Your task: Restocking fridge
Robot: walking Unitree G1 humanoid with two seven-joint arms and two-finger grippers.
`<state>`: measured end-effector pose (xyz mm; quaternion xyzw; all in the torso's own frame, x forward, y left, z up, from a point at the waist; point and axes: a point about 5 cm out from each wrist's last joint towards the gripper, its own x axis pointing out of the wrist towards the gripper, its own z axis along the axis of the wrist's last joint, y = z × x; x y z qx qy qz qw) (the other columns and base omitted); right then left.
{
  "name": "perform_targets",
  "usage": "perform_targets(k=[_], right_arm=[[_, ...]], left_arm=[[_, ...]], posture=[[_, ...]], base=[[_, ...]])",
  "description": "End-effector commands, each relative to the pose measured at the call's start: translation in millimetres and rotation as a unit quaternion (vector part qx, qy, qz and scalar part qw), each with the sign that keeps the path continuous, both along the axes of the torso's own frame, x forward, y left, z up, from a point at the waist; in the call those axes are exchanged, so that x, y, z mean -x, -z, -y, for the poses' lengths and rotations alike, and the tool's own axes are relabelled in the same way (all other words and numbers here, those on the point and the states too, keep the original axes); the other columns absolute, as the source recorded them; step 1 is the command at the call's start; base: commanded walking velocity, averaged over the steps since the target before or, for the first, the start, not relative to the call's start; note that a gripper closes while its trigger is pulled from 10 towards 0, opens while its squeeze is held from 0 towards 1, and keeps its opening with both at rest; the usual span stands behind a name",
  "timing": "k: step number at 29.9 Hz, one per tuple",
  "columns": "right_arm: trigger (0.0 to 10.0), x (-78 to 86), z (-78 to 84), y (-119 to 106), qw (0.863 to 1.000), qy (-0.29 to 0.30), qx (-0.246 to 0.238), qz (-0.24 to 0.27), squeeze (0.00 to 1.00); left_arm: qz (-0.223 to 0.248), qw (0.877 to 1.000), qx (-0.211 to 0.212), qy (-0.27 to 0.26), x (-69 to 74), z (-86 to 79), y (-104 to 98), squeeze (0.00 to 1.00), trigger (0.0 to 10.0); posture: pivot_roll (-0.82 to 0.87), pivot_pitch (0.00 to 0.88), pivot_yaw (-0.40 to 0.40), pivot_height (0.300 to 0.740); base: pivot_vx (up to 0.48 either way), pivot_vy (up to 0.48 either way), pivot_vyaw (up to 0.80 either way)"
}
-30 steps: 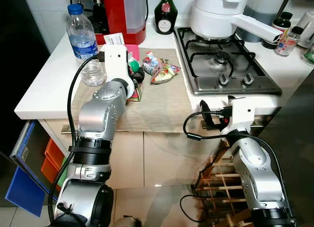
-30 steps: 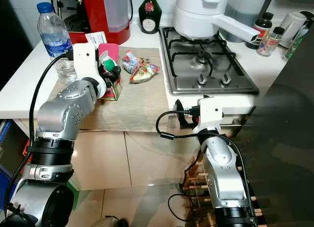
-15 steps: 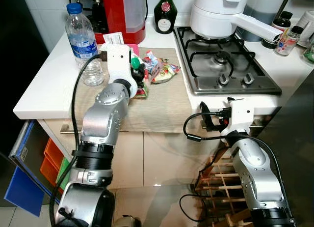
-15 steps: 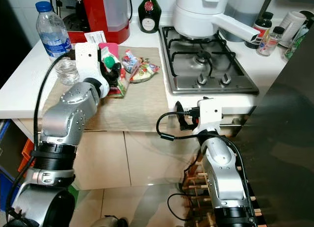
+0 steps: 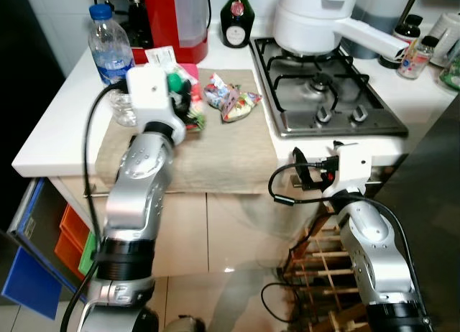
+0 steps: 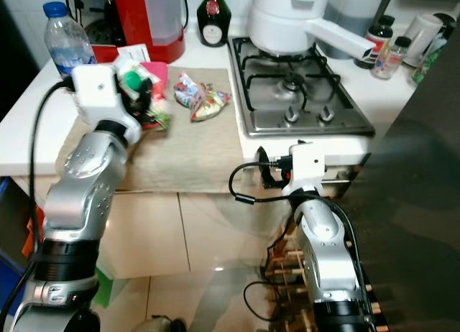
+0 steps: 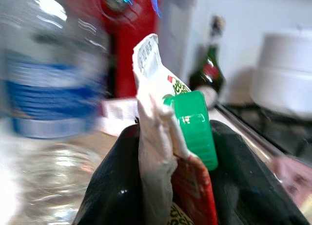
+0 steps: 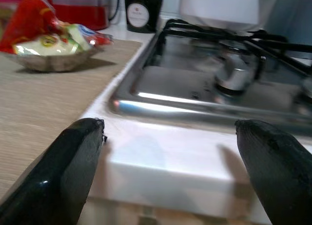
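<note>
My left gripper (image 7: 170, 186) pinching green-capped carton (image 7: 168, 137), water bottle (image 5: 109, 48) at 10 o'clock; lift straight, avoid bottle; right gripper (image 8: 170, 152) spread, idle.

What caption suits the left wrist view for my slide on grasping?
Left gripper shut on a green-capped carton, with a water bottle blurred behind.
</note>
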<state>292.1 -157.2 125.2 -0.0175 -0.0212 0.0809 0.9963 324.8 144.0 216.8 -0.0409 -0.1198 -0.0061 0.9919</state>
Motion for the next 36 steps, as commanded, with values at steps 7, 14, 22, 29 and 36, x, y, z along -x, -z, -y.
perform_targets(k=[7, 14, 22, 29, 36], right_arm=[[10.0, -10.1, -2.4, -15.6, 0.999, 0.002, -0.017, 0.038, 0.00], [10.0, -9.4, -4.0, -11.1, 0.999, 0.005, -0.037, 0.034, 0.00], [10.0, -8.8, -3.0, -9.0, 0.998, 0.015, -0.044, 0.033, 0.00], [10.0, -8.9, -4.9, -6.7, 0.998, 0.016, -0.045, 0.031, 0.00], [10.0, -9.3, -4.1, -5.4, 0.998, 0.018, -0.042, 0.030, 0.00]], left_arm=[[0.030, 0.999, -0.015, 0.002, 5.3, 6.9, 2.9, 0.00, 10.0], [0.029, 0.999, -0.029, 0.001, 4.4, 11.1, 4.9, 0.00, 10.0], [0.022, 0.999, -0.041, 0.003, 2.0, 11.7, 7.0, 0.00, 10.0], [0.018, 0.999, -0.044, 0.008, 0.2, 14.2, 7.9, 0.00, 10.0], [0.014, 0.999, -0.048, 0.011, -0.5, 14.8, 10.5, 0.00, 10.0]], posture=[[0.01, 0.000, -0.022, 0.740], [0.01, 0.000, -0.013, 0.740], [0.01, 0.000, 0.001, 0.740], [0.00, 0.000, 0.023, 0.740], [0.00, 0.000, 0.031, 0.740]], base=[[0.000, 0.000, 0.00], [-0.301, 0.000, 0.00], [-0.316, 0.000, 0.00], [-0.317, 0.000, 0.00], [-0.319, 0.000, 0.00]])
